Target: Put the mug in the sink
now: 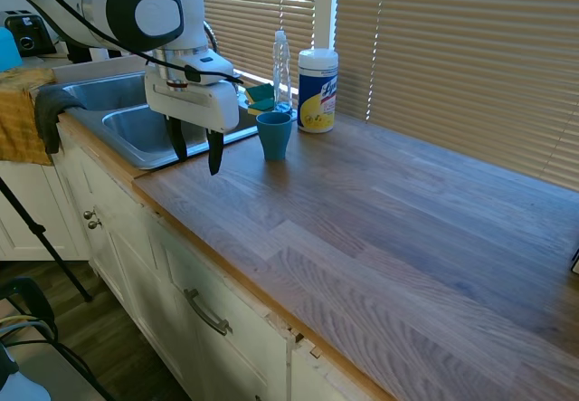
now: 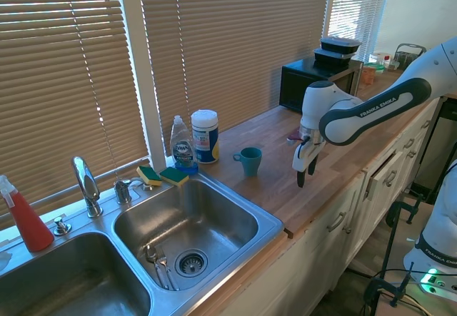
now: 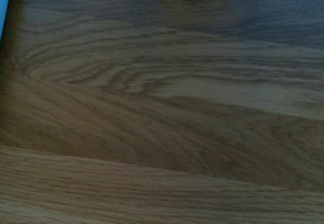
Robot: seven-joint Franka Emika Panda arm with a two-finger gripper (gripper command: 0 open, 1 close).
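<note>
My gripper (image 1: 193,150) hangs fingers-down well above the wooden countertop (image 1: 389,229), jaws spread apart w/ nothing between them; the two dark fingers (image 1: 214,150) point straight at the wood near the counter's front edge. In the second exterior view the gripper (image 2: 305,172) sits beside the counter edge, well clear of everything. Wrist cam shows only wood grain, blurry, plus a thin pale-blue sliver at one edge, can't tell what it is. The mug (image 1: 274,135) stands upright on the counter just beyond my fingers, near but not touching, opening up; the second exterior view shows the mug (image 2: 250,160) w/ its handle turned toward the sink side. The sink (image 1: 136,134) is beside me, its rim next to the mug; two basins, near basin (image 2: 187,223) holds what looks like a few utensils by the drain. Behind the mug: a white wipes canister (image 1: 317,90) & a clear soap bottle (image 1: 282,72), close together. Sponges (image 2: 162,175) lie on the sink's back rim, chrome faucet (image 2: 85,185) further along, red spray bottle (image 2: 26,220) at the far end.
</note>
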